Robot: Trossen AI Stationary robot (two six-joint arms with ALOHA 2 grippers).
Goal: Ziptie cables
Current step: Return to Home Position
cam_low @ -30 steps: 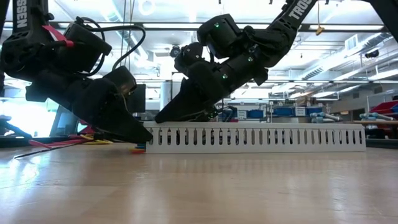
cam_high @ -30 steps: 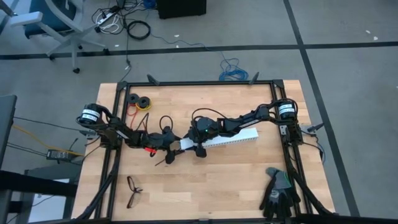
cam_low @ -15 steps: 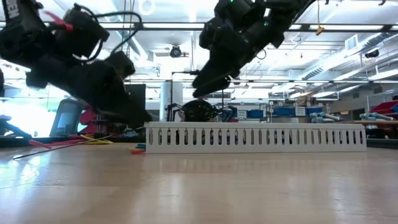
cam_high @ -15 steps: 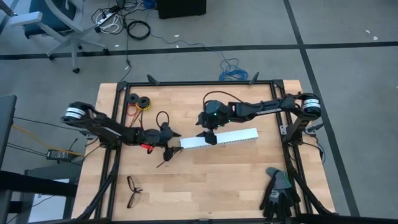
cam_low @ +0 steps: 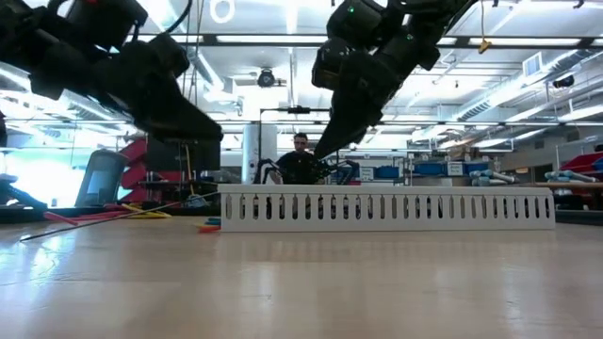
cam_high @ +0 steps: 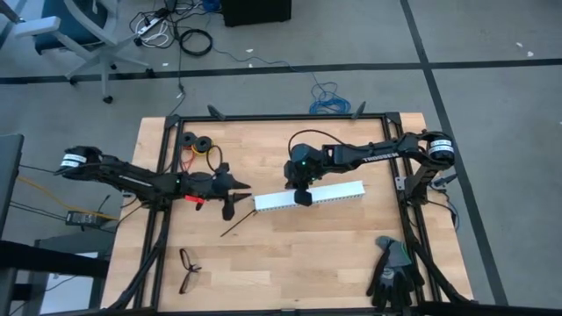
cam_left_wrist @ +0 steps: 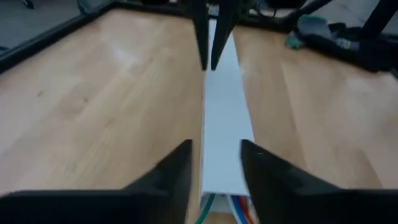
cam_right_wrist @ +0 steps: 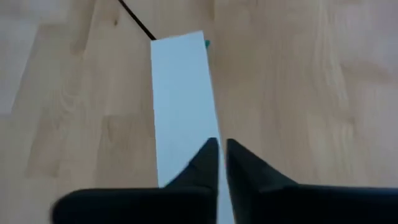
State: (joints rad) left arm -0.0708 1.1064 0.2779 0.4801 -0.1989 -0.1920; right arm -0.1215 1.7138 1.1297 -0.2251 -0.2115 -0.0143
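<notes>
Cables point(cam_left_wrist: 231, 204) mostly out of sight inside the closed white duct point(cam_high: 338, 191); only short red, blue and green ends poking from the end nearest the left gripper point(cam_left_wrist: 215, 146), number of wires not countable. One ziptie point(cam_high: 235, 229) no more than a thin black line sticking out from that same end; any others not made out. Left gripper raised off the table point(cam_high: 290, 254), fingers partly open with nothing between them, lined up along the duct from just beyond its end. Right gripper point(cam_right_wrist: 222, 144) above the duct's left half, fingers drawn almost together with a sliver of lid showing between, holding nothing; tips clear of the lid in the low view. Light wooden table inside a black frame point(cam_high: 281, 117), duct slightly slanted near the middle. Black eyeglasses point(cam_high: 187, 269) toward the lower left of the high view, dark gloves point(cam_high: 392, 268) at the lower right, two small rolls point(cam_high: 198, 142) at the upper left. Grey floor around, with an office chair point(cam_high: 79, 35) and a blue coil of cable point(cam_high: 327, 98). Beyond the table, a bright workshop with ceiling lights and shelves, and a person point(cam_low: 300, 155) far behind the duct, lower body hidden by it. Nothing to be seen through the duct's narrow side slots.
</notes>
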